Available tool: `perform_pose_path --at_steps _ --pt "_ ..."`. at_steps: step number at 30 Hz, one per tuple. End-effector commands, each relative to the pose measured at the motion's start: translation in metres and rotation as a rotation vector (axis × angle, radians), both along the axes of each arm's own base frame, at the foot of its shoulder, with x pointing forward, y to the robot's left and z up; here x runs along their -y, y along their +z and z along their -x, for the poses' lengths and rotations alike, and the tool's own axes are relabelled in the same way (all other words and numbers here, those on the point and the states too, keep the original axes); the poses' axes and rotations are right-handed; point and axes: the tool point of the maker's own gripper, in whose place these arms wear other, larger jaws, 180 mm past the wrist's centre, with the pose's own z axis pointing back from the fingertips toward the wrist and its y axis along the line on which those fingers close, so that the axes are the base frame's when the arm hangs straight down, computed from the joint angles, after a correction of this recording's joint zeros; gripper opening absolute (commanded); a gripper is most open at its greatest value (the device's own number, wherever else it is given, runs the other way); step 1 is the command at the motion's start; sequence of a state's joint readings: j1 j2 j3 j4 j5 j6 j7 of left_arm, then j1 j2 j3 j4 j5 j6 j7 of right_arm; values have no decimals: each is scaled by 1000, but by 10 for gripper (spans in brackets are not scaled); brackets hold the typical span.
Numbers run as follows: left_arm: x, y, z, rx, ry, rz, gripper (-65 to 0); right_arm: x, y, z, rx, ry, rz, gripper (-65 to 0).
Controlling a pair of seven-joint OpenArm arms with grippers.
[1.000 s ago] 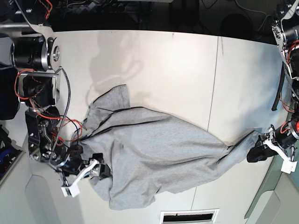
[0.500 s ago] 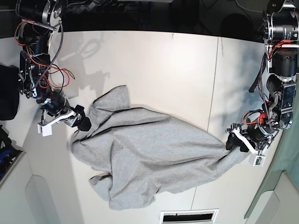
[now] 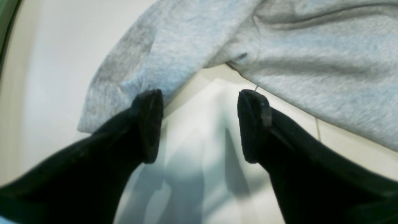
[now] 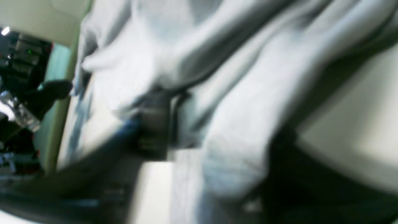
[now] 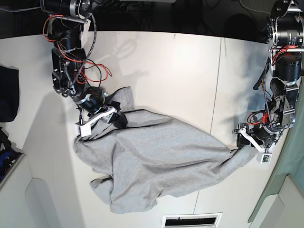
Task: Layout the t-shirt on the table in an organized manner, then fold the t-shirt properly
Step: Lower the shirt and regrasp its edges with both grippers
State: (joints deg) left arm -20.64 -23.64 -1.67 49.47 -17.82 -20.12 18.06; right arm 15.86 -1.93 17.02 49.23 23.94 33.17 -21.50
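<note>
Left gripper (image 3: 199,124) spread wide over bare table (image 3: 199,186), one finger on the shirt (image 5: 152,161) corner. Right gripper (image 5: 111,118) at the sleeve end: blurred, can't tell its grip. Shirt lies crumpled mid-table. Risk: single-layer pinch or slip bunches it further.

The t-shirt (image 5: 152,161) lies on the table (image 5: 180,76), between both arms.

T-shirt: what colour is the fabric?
Light heather grey; the t-shirt shows its flecked jersey best in the left wrist view.
</note>
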Motion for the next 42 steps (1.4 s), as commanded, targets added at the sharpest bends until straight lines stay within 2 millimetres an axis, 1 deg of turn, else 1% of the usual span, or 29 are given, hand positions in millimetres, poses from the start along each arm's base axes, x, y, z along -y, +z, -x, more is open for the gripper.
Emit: perform_pose_path --at_steps 1,2,4,5,7,8,10,11,12,13,14,16,17,19,20,22,23,24,25,26,30,33,35,37,39,42 --pt "-7 23 -15 65 7 -5 -246 6 13 -13 37 -23 -19 -613" --pt "-7 23 -15 65 7 -6 -246 7 17 -15 49 -23 -18 -650" --pt "-9 23 -15 65 8 -8 -246 11 30 -18 72 -2 1 -650" --pt "-11 23 -14 63 9 -12 -246 11 42 -22 92 11 -1 -650" --pt "-16 21 -11 40 14 -22 -246 9 78 -29 146 55 -14 -650" --pt "-20 20 -9 28 16 -28 -246 8 103 -32 190 80 -24 -650" --pt "-27 20 -6 8 21 -41 -246 7 161 -36 319 123 -16 -650" --pt "-31 21 -5 5 24 -48 -246 9 189 -36 391 138 19 -650" --pt "-34 22 -4 5 26 -55 -246 13 211 -34 454 152 68 -650" --pt "-38 22 -3 -2 29 -61 -246 17 226 -32 504 157 115 -650" --pt "-42 23 -2 -9 32 -69 -246 19 237 -28 539 162 144 -650" --pt "-49 24 0 -17 37 -81 -246 21 245 -21 568 168 178 -650" --pt "-53 24 2 -21 40 -87 -246 20 244 -17 570 169 183 -650" --pt "-57 25 3 -24 43 -95 -246 22 236 -10 548 170 209 -650" --pt "-58 25 4 -25 44 -97 -246 23 229 -7 529 172 218 -586" --pt "-58 25 4 -24 44 -97 -246 29 212 -1 483 161 251 -381" --pt "-58 25 4 -24 43 -96 -246 33 205 2 463 153 270 -302" --pt "-57 25 4 -23 44 -92 -246 39 198 4 449 138 293 -256" --pt "-56 24 3 -23 44 -89 -246 46 194 5 440 110 312 -242" --pt "-55 24 3 -23 41 -85 -246 55 190 5 435 74 332 -243" --pt "-46 23 3 -24 3 -66 -246 101 176 4 389 -78 422 -243" --pt "-43 23 3 -20 -5 -54 -246 134 165 5 329 -201 440 -243" --pt "-43 23 3 -19 -4 -50 -246 153 159 3 312 -282 436 -243" --pt "-43 24 2 -17 -3 -47 -246 167 148 -2 297 -341 443 -243" --pt "-42 24 2 -13 -1 -38 -246 175 133 -11 262 -373 432 -243" --pt "-40 22 3 -16 -1 -34 -246 184 111 -33 225 -390 397 -243"
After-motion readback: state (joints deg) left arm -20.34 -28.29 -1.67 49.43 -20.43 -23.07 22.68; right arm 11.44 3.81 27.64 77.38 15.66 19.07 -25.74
